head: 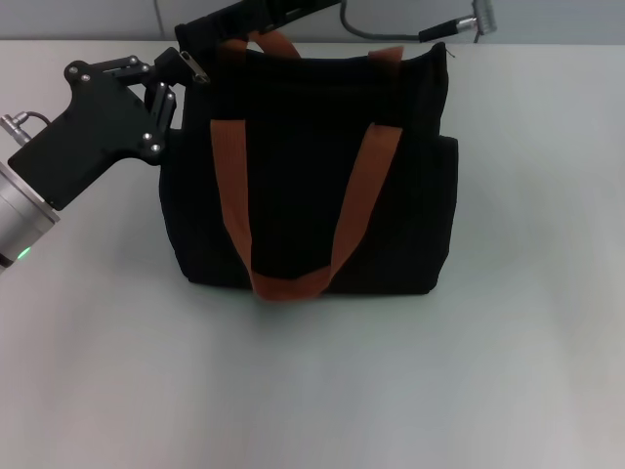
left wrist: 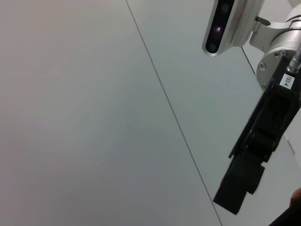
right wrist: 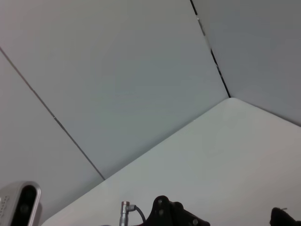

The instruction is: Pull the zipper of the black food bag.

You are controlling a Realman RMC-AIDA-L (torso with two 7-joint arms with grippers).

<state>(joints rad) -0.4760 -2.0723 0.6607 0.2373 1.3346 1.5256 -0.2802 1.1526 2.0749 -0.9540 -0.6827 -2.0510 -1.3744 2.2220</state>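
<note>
The black food bag [head: 293, 166] stands upright in the middle of the table, its rust-orange handles [head: 231, 186] hanging down its front. My left gripper [head: 172, 86] is at the bag's upper left corner, shut on the fabric edge there. My right arm reaches across behind the bag's top from the right. My right gripper [head: 187, 39] sits just above that same corner, fingers part open at the small silver zipper [head: 195, 66]. The right gripper also shows in the left wrist view [left wrist: 235, 195] as a part-open black shape.
A grey cable with a metal plug [head: 467, 23] runs behind the bag's top. The white table [head: 322, 391] extends in front and to the right of the bag. A grey wall [right wrist: 141, 70] stands behind the table.
</note>
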